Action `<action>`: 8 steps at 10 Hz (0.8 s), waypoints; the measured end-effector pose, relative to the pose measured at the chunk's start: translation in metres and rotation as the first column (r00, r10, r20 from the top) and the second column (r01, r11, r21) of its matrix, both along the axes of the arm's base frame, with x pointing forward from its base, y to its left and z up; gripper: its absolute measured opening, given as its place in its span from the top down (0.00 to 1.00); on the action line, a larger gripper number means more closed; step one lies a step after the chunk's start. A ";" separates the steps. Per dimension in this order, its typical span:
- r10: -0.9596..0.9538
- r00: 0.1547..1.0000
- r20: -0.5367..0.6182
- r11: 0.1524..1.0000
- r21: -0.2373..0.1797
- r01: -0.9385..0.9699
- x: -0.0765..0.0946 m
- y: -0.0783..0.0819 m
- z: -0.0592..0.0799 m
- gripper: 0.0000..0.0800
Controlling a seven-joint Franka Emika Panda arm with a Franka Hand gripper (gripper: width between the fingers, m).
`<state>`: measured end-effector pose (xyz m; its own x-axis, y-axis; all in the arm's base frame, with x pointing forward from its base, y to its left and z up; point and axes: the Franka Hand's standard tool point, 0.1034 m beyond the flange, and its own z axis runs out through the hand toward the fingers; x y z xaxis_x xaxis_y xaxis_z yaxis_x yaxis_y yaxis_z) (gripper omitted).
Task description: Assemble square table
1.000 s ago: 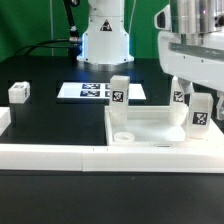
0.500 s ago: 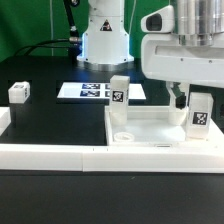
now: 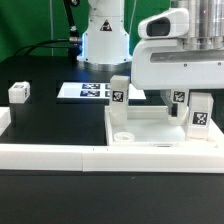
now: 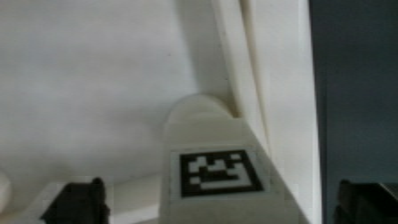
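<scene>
The square table's white tabletop slab (image 3: pixel 150 126) lies at the front on the exterior view's right. Three short white tagged legs stand on it: one at the back left corner (image 3: pixel 119 94) and two at the right (image 3: pixel 181 100) (image 3: pixel 200 113). A fourth leg (image 3: pixel 18 92) lies loose far to the exterior view's left. The arm's white hand (image 3: pixel 180 55) hangs low over the right-hand legs. In the wrist view my gripper (image 4: pixel 219 203) is open, with its dark fingers (image 4: pixel 75 201) on either side of a tagged leg (image 4: pixel 214 160), apart from it. That leg stands on the slab (image 4: pixel 89 90).
The marker board (image 3: pixel 92 91) lies flat behind the slab. A long low white border wall (image 3: pixel 90 156) runs along the front. The robot base (image 3: pixel 104 40) stands at the back. A small white piece (image 3: pixel 4 120) sits at the exterior view's left edge.
The hand has moved toward the exterior view's left and lower, and now covers the space above the right-hand legs. The jaws have stayed open and the legs have not moved.
</scene>
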<state>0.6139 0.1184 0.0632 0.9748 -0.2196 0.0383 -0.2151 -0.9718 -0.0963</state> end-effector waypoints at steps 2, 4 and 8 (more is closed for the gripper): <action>-0.033 0.999 -0.003 0.999 0.003 0.033 0.000 0.000 0.000 0.35; -0.215 0.976 -0.020 0.976 0.012 0.215 0.000 0.000 0.000 0.64; -0.460 0.887 -0.046 0.887 0.018 0.462 0.001 0.001 0.000 0.64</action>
